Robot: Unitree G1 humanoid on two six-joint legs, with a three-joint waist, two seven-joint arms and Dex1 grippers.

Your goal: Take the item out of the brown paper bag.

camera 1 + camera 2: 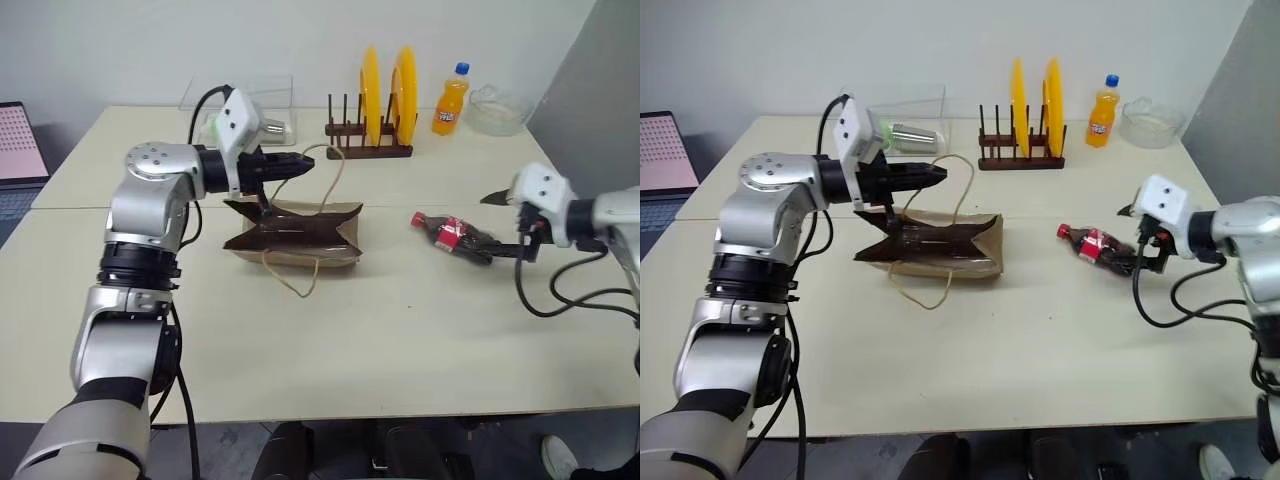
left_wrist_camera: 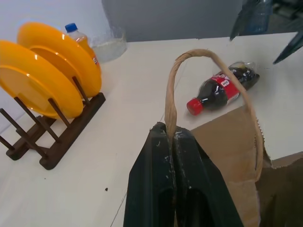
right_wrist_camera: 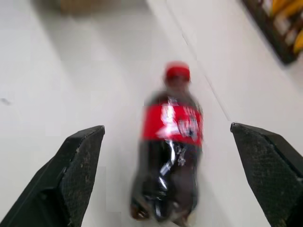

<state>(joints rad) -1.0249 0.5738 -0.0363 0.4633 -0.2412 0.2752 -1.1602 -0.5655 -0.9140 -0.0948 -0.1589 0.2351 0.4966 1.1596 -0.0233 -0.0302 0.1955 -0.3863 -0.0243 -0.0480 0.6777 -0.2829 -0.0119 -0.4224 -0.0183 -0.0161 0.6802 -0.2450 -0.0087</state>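
Observation:
The brown paper bag (image 1: 300, 235) stands in the middle of the table, its mouth facing up. My left gripper (image 1: 305, 163) is shut on one tan loop handle (image 2: 189, 61) and holds it up above the bag. The item (image 1: 455, 237), a small dark cola bottle with a red cap and label, lies on the table to the right of the bag, outside it. My right gripper (image 1: 508, 225) hovers open just behind the bottle's base, its fingers (image 3: 80, 161) spread wide on either side and apart from it.
A wooden rack with two yellow plates (image 1: 385, 95) stands at the back. An orange soda bottle (image 1: 450, 100) and a glass bowl (image 1: 497, 110) are at the back right. A clear container (image 1: 250, 105) sits behind my left arm, and a laptop (image 1: 20, 145) is at the far left.

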